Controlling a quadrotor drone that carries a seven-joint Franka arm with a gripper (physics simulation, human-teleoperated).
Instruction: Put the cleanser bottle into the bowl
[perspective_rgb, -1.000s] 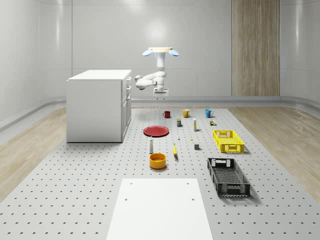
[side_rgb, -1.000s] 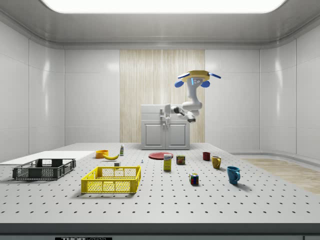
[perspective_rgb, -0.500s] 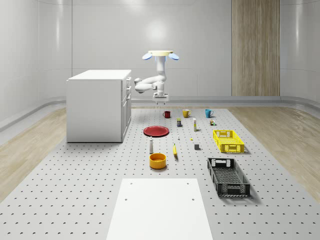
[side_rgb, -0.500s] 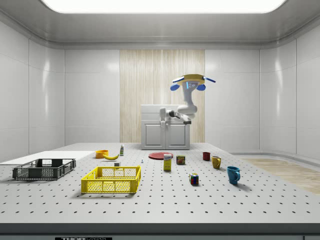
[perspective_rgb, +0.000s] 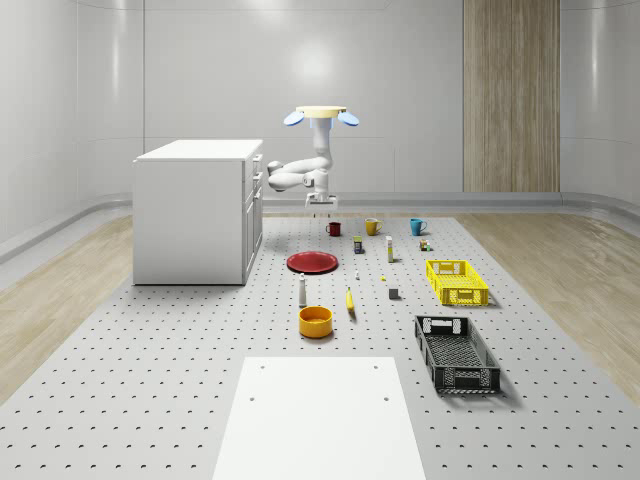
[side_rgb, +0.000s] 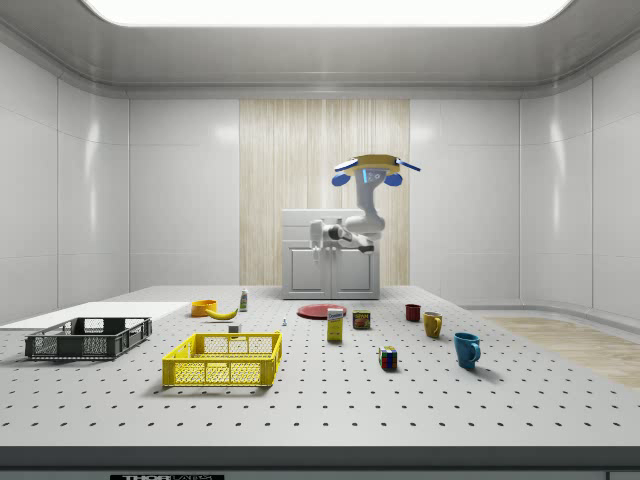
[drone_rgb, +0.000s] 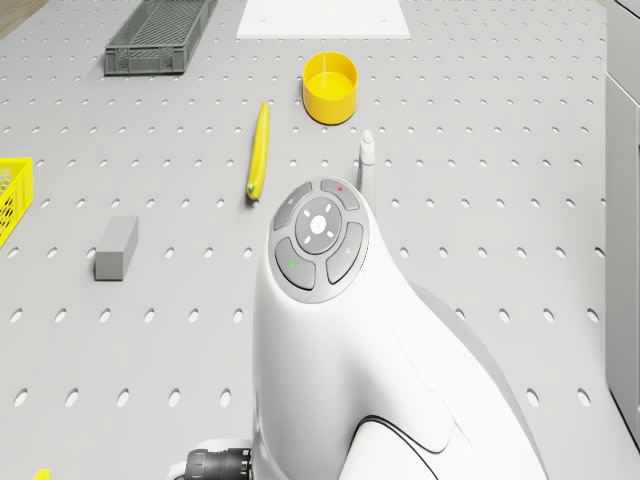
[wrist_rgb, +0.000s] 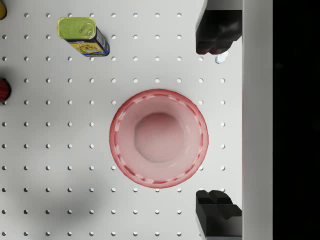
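- The white sheet (perspective_rgb: 318, 415) lies on the pegboard floor well nearer the whole-scene camera than the red plate (perspective_rgb: 312, 262).
- The black crate (perspective_rgb: 456, 352) is also on the near side of the plate, off toward the whole-scene view's right.
- The bowl (perspective_rgb: 315, 321), yellow-orange, sits between the sheet and the plate, with nothing in it.
- The cleanser bottle (perspective_rgb: 302, 290) stands upright on the floor between the bowl and the plate, just beyond the bowl and apart from it. Nothing touches it.
- The banana (perspective_rgb: 350, 300) lies near the bottle, on the plate's near side.
- The grey block (perspective_rgb: 394, 293) lies further to the whole-scene view's right than the banana.
- The yellow crate (perspective_rgb: 456, 281) is on the near side of the plate, well apart on the whole-scene view's right.
- The gripper (wrist_rgb: 217, 122) hangs well above the floor, pointing straight down. It is over the plate's edge on the side of the whole-scene camera.
- Its fingers (wrist_rgb: 217, 30) are spread wide, with nothing between them.
- The drone (perspective_rgb: 320, 113) hovers high above the plate's far side, beside the cabinet, and the arm folds down from it to the gripper.
- A tin can (wrist_rgb: 83, 36) stands a little way beyond the plate.
- A red mug (perspective_rgb: 334, 228) stands farther off than the plate.
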